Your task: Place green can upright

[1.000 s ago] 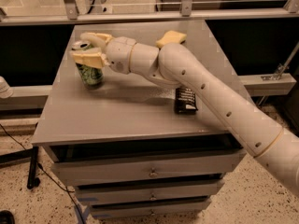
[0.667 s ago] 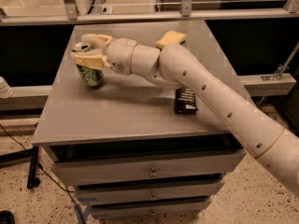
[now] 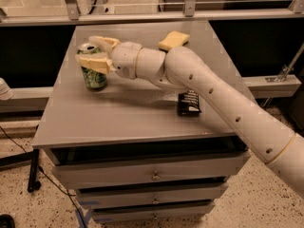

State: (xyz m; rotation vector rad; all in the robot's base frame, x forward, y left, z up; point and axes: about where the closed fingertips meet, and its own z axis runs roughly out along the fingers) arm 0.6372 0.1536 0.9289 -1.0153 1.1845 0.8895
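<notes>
Almost nothing has been moved since the earlier frames: the can (image 3: 95,77) is found at the same spot, and the gripper (image 3: 85,50) has been kept at its top, shifted only very slightly, if at all.

The can is stood upright on the desk (image 3: 118,118), near the far left corner and close to the left edge. Its silver top is turned upward and its mottled green body is rested on its base.

The gripper is held over the same corner, level with the can's upper part. The jaws are opened wide about the can just below its rim: one is placed behind the top, the other is laid across the front of the body.

The arm (image 3: 213,87) is stretched across the desk from the near right corner toward the can.

A yellow sponge (image 3: 174,40) is seen by the far edge, well apart from the can. A black wrapper (image 3: 189,103) is laid flat toward the right edge, partly covered by the arm. Drawers (image 3: 152,170) are set beneath the near edge.
</notes>
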